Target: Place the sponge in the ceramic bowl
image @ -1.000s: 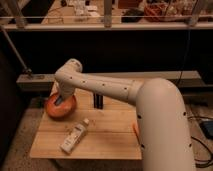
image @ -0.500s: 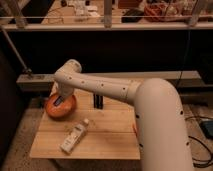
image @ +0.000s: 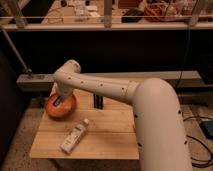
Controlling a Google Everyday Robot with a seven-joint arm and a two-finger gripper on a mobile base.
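Observation:
The orange-brown ceramic bowl (image: 60, 108) sits at the left rear of the wooden table (image: 110, 135). My white arm reaches across from the right and bends down over it, putting the gripper (image: 60, 100) inside the bowl's rim. A small dark-blue patch, the sponge (image: 58, 102), shows at the gripper's tip within the bowl. The gripper still holds the sponge.
A white bottle (image: 74, 137) lies on its side at the table's front left. An upright dark box (image: 98, 100) stands at the rear middle, partly behind my arm. A grey ledge (image: 35, 80) and dark wall run behind the table. Cables lie on the floor at right.

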